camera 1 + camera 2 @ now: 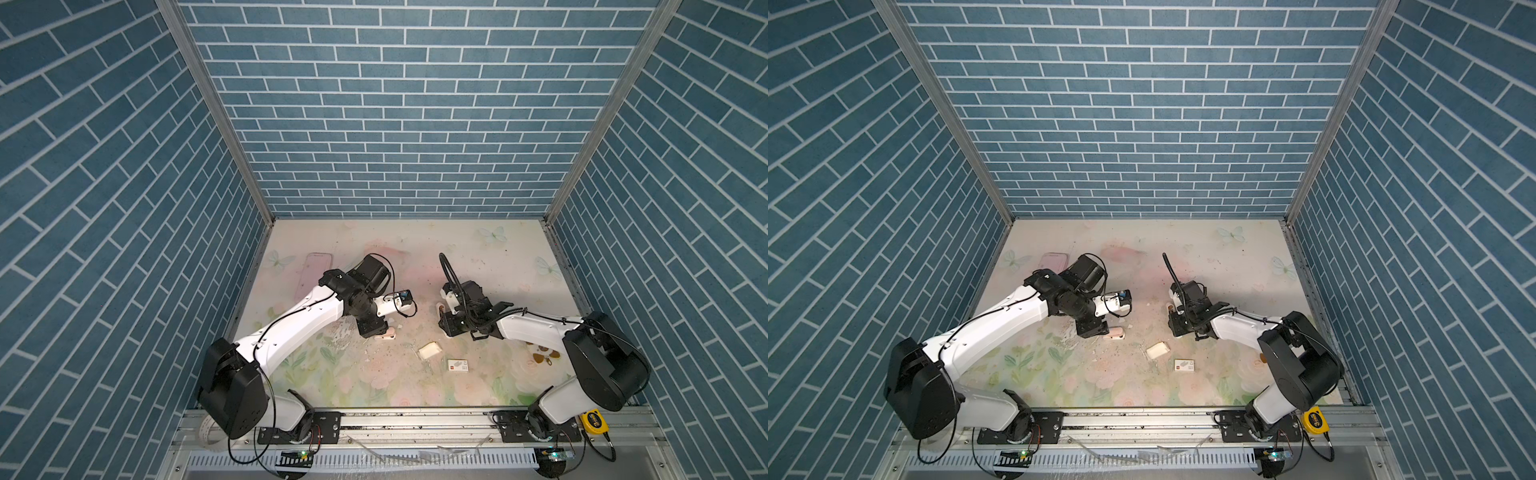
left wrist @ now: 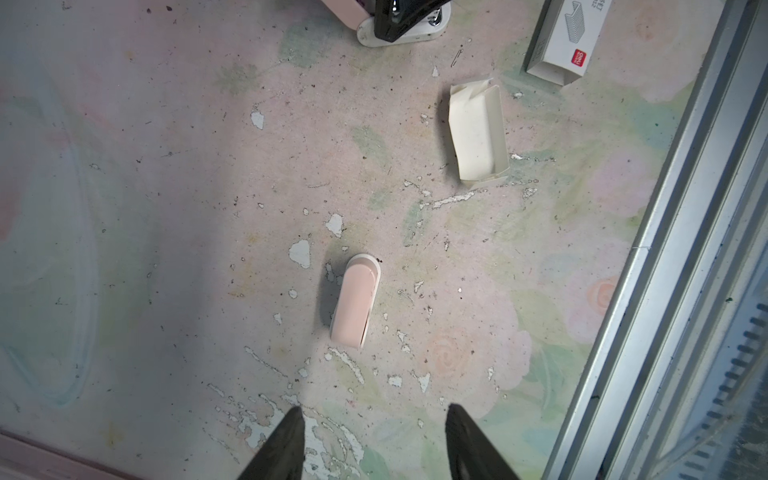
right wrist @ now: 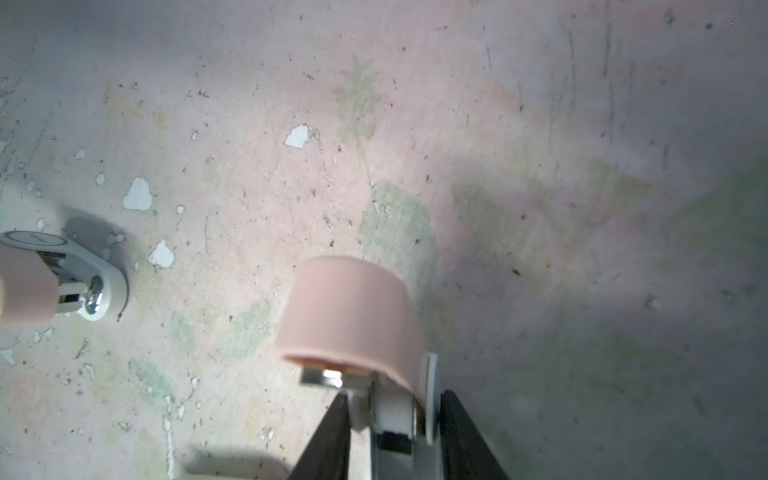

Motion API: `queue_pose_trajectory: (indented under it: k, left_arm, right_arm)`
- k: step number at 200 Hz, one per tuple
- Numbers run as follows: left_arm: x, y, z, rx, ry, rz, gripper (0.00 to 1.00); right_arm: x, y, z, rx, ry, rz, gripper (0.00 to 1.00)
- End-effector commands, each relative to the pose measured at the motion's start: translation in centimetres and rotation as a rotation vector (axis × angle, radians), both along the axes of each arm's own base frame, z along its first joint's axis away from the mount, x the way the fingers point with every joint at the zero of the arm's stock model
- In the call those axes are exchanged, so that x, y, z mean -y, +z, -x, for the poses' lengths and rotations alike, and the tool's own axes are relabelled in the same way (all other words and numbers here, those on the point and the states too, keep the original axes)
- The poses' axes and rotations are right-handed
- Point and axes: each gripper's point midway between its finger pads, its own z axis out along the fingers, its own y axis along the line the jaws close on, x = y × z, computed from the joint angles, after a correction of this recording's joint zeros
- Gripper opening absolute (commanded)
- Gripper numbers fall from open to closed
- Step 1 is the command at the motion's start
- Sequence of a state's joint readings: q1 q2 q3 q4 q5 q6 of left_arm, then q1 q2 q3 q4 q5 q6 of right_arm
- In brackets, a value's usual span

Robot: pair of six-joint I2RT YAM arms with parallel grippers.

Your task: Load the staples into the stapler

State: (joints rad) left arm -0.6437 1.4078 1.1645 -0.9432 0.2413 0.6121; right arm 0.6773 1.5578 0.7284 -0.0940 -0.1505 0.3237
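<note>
Pink stapler (image 3: 353, 307) sits clamped in the right jaws, with the right arm (image 1: 528, 328) folded low near the middle of the surface (image 1: 374, 382). Left arm (image 1: 299, 324) reaches inward, wrist down; left jaws part-open, empty, above the second stapler (image 2: 355, 301). Red logo on the sleeve (image 2: 569, 37) is unreadable. Staples: cannot tell where.

Both top views are bright and sharp; right wrist view's soft, with dark shadow across the table (image 3: 623, 353).
</note>
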Motion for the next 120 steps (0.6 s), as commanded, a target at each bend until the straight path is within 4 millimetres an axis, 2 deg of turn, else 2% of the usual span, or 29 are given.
queue_pose_trajectory:
  k: [1, 41, 79, 120]
  left_arm:
    - [-0.7, 0.0, 0.6, -0.016, 0.016, -0.004, 0.56]
    - [-1.1, -0.2, 0.7, -0.016, 0.021, -0.007, 0.56]
    - [-1.3, -0.2, 0.7, -0.018, 0.029, -0.008, 0.56]
    - [-1.5, -0.2, 0.8, -0.018, 0.029, -0.006, 0.56]
  right_arm:
    - [-0.5, 0.0, -0.3, 0.028, 0.053, 0.027, 0.35]
    - [-1.8, -0.3, 0.1, 0.027, 0.126, 0.029, 0.29]
    - [-3.2, -0.6, 0.8, 0.031, 0.207, 0.048, 0.29]
    - [-3.4, -0.9, 1.5, 0.042, 0.245, 0.101, 0.34]
